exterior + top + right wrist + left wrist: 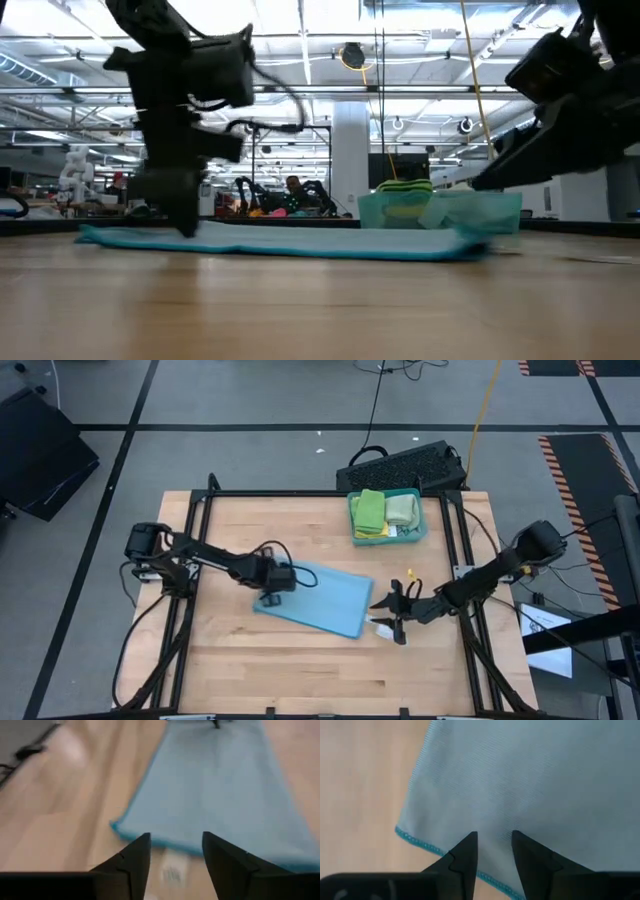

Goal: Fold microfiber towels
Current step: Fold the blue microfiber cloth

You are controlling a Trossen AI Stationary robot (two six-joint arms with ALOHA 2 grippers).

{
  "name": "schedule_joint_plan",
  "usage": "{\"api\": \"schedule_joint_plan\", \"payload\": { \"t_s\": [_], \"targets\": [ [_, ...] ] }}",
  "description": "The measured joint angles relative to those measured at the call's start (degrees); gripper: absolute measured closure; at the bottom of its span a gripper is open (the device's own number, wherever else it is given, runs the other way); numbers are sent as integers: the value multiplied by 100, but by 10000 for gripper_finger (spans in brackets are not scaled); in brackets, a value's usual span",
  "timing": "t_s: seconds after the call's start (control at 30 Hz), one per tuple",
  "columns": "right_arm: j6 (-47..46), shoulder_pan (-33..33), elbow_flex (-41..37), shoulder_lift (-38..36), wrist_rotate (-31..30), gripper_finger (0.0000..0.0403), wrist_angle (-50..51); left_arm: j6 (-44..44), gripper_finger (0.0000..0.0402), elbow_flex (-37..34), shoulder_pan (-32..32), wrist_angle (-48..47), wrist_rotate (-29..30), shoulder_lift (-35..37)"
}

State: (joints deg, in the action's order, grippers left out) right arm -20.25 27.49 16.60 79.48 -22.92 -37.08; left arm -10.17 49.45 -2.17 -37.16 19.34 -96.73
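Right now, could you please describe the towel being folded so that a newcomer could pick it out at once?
Start at the wooden table and look to its middle, between the two arms. There the light blue towel lies flat, with the left pincer on its one end. Unlike the green towels bundled in the teal tray, it lies alone, spread out.

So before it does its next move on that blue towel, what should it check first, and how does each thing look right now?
1. Light blue towel lying flat on the table: ok, it looks spread out in a broad rectangle.
2. Left gripper at the towel's left end: ok; its fingers stand apart over the cloth. Whether they press it: cannot tell.
3. Right gripper clear of the towel: ok, jaws apart just off the right end, nothing between them.
4. Towel edges lined up: cannot tell.
5. Teal tray with folded towels out of the way: ok, it sits at the table's far side.
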Motion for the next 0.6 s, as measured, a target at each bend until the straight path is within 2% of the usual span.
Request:
{"api": "schedule_joint_plan", "payload": {
  "t_s": [0.1,0.23,0.3,0.43,0.6],
  "targets": [
    [136,-59,-2,-202,-482,228,253,-18,275,-62,99,-479,217,570],
    [356,-352,0,-116,-848,243,-140,-145,275,-12,127,298,288,1380],
    [454,-521,1,29,-845,255,-374,-154,275,-20,60,1084,149,1560],
    [491,-759,-1,372,-838,275,-724,138,275,-2,-312,2542,-246,1527],
    [484,-812,-3,581,-525,289,-548,217,274,56,-1004,3676,-123,939]
  ]
}}
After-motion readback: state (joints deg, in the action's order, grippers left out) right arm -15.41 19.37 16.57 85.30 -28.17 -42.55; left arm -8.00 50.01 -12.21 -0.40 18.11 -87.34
